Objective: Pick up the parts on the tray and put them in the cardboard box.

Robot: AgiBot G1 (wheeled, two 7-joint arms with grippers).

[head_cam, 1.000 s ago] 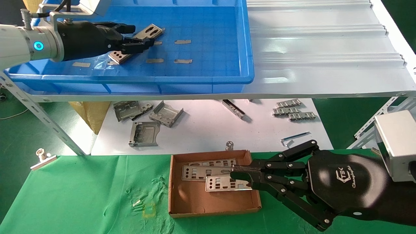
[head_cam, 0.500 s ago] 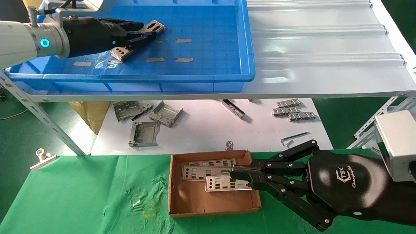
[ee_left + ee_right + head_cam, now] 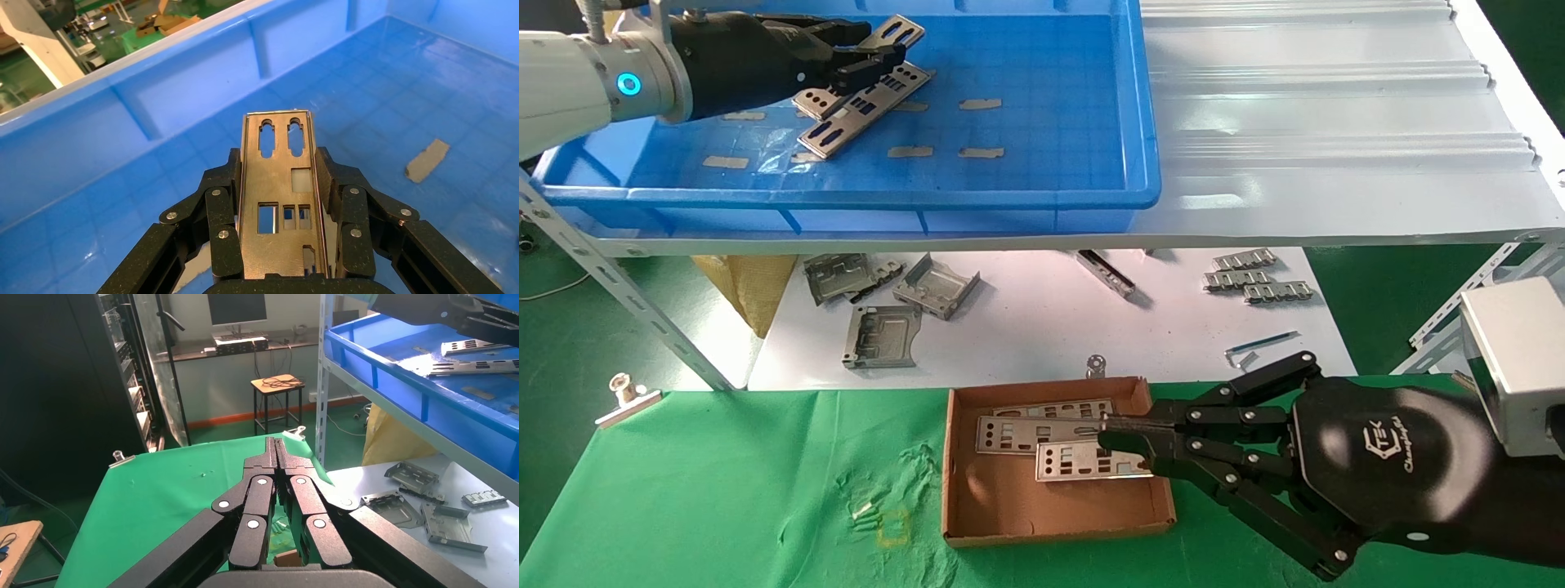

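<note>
The blue tray [image 3: 1042,196] sits on the upper shelf at the left. My left gripper [image 3: 866,57] is inside it, shut on one silver part [image 3: 901,29] and holding it clear of the floor; the left wrist view shows this part [image 3: 278,202] clamped edge to edge between the fingers [image 3: 220,202]. A second part [image 3: 842,135] lies flat on the tray floor just beneath. The cardboard box [image 3: 1009,514] rests on the green cloth with three parts [image 3: 1030,433] inside. My right gripper [image 3: 1107,431] hovers shut over the box's right side, holding nothing [image 3: 275,447].
Bent grey brackets [image 3: 883,335] and toothed strips [image 3: 1254,282] lie on the white sheet under the shelf. A metal clip [image 3: 625,396] sits on the green cloth at the left. The white corrugated shelf [image 3: 1336,122] extends to the right of the tray. Tan tape bits [image 3: 977,152] dot the tray floor.
My left gripper has risen and moved toward the tray's far side with the part in its grip, uncovering a second part on the floor. The right arm has not moved.
</note>
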